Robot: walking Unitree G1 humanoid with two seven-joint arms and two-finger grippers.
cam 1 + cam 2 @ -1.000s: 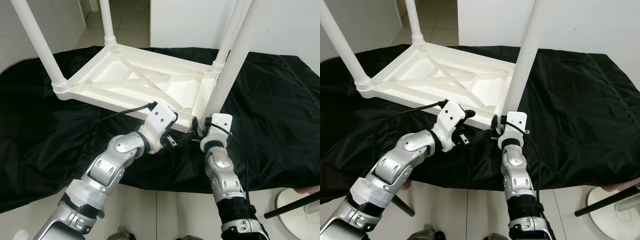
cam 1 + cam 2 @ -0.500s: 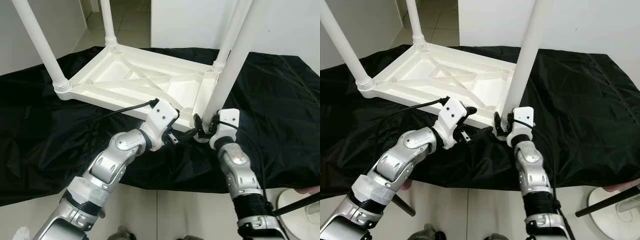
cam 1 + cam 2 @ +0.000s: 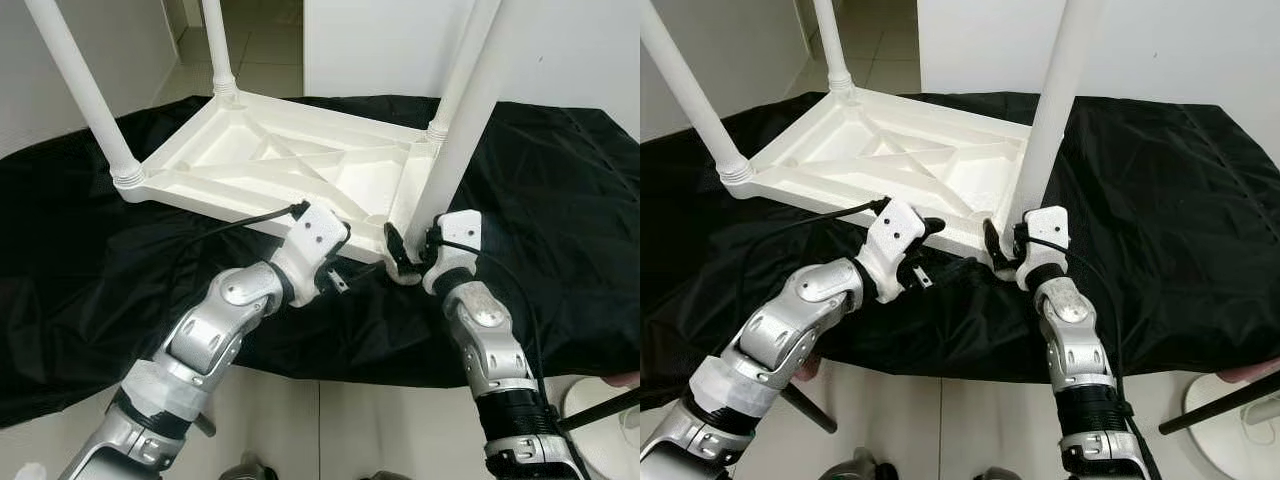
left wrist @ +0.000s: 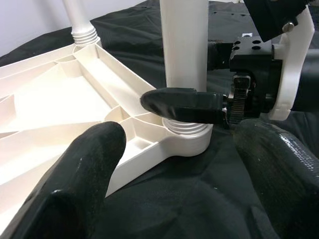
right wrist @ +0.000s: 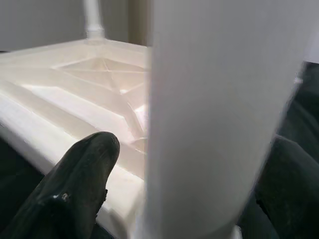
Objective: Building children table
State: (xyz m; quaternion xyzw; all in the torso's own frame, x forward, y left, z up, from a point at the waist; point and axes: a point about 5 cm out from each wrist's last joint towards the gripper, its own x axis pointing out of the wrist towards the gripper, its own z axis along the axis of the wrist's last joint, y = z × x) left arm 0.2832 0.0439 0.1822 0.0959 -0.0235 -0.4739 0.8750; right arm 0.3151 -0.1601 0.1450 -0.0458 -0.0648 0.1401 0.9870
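Table, white moulded plastic, child-size, lies upside down on the black cloth-covered worktop, ribbed underside facing up. Four round white legs stand up from the corner sockets: far-left leg, near-left leg, far-right leg and the near-right leg, the one closest to the robot on its right. Near-right leg sits upright in its threaded corner socket at the table's near-right corner; can't tell how far it's screwed in.

Right hand is at the base of that near-right leg, just above the socket. Fingers are spread wide w/ the leg between them: one black finger lies across the front of the leg in the left wrist view, touching or nearly touching it, and in the right wrist view the leg stands large between the two dark fingertips. Whether both pads press the leg can't be told.

Left hand is just beside, to the robot's left of the same corner, near the table's front rim, aimed at the socket. Fingers wide apart, holding nothing; fingertips hover over the black cloth, close to the rim but apart from it.

Both silver arms reach in from the near edge of the worktop. Behind the worktop: white wall and tiled floor. At lower right, a round white base w/ a black rod on the floor.
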